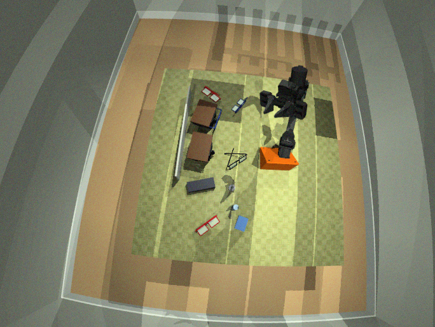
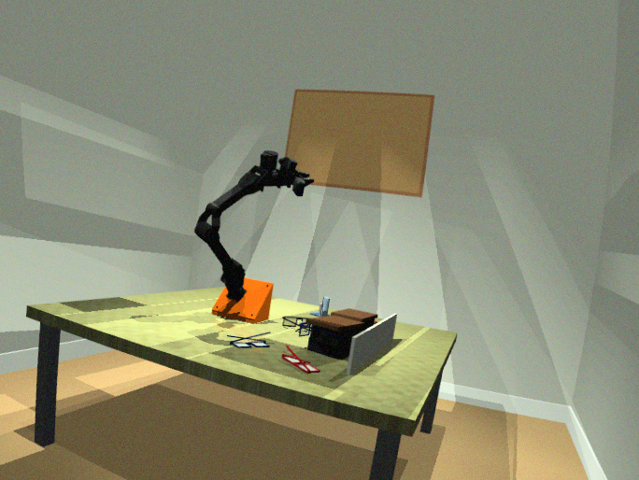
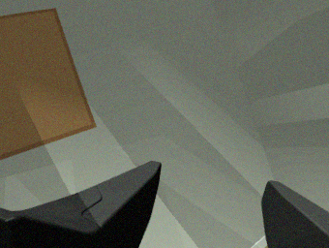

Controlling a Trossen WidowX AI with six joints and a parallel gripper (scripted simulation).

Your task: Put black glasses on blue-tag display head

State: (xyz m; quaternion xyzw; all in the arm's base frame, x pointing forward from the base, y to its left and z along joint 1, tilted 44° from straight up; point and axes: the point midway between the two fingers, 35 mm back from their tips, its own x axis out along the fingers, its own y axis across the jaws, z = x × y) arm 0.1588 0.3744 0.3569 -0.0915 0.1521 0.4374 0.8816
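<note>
The black glasses [image 1: 234, 158] [image 2: 294, 320] lie on the table with the temples unfolded, between the orange arm base [image 1: 277, 160] [image 2: 248, 304] and the two display heads. Both heads show as dark blocks with brown tops. One head [image 1: 203, 111] [image 2: 333, 323] has a blue piece at its side; the other head [image 1: 200, 146] [image 2: 356, 314] stands right beside it. My gripper [image 1: 267, 102] [image 2: 302, 184] [image 3: 212, 182] is open and empty, high above the table and pointing at the wall. It is far from the glasses.
A grey upright panel [image 1: 182, 137] [image 2: 372, 338] stands behind the heads. Blue glasses [image 1: 239, 104] [image 2: 250, 341], two red pairs [image 1: 210, 93] [image 1: 207, 225] [image 2: 299, 362], a dark case [image 1: 200, 185], a blue cloth [image 1: 241, 222] and two small cylinders [image 1: 231, 187] [image 1: 235, 207] lie around.
</note>
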